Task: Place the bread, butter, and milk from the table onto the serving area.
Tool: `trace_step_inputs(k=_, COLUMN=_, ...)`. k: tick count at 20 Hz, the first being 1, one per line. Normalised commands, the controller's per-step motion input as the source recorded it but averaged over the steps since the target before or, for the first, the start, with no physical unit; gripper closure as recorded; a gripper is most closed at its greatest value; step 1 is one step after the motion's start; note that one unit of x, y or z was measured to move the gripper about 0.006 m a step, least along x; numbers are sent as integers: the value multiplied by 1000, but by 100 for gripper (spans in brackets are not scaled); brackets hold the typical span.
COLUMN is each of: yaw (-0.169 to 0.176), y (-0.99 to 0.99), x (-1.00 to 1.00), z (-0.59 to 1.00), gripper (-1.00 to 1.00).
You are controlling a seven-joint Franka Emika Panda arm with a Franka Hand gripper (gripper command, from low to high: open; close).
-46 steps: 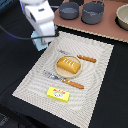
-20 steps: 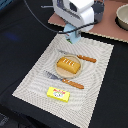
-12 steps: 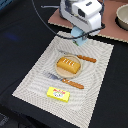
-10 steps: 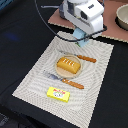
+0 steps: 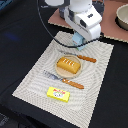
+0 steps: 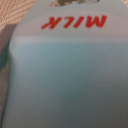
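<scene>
Hanging over the far end of the serving area [image 5: 35,75], the gripper [image 5: 80,40] sits low above the woven mat, its white body blocking any sight of the fingers in the exterior view. The wrist view is filled by the milk [image 6: 65,70], a pale-blue carton face with red lettering reading MILK, pressed right up to the camera; that closeness suggests the carton sits between the jaws, and the fingers clamp it.

Just below the gripper, toward the camera of the exterior view, the bread [image 5: 68,64] rests on the round tan plate [image 5: 58,70]. An orange-handled knife [image 5: 87,59] lies beside the plate, close under the gripper, and an orange-handled fork [image 5: 65,80] lies on the plate's other side. Farther from the gripper, near the mat's near edge, the butter [image 5: 58,93] lies flat. The black table [image 5: 20,35] surrounds the mat.
</scene>
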Motion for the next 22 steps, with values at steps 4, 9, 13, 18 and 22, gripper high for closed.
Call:
trace_step_inputs(k=4, yaw=0, y=166, x=234, z=506, gripper=-100)
trace_step_inputs(k=9, yaw=0, y=61, x=149, z=623, gripper=-100)
trace_step_inputs(k=13, yaw=0, y=-26, x=31, z=944, gripper=-100)
trace_step_inputs(k=18, yaw=-37, y=-22, x=0, z=1000, gripper=-100)
trace_step_inputs(k=22, yaw=-132, y=-158, x=-4, z=1000, gripper=-100)
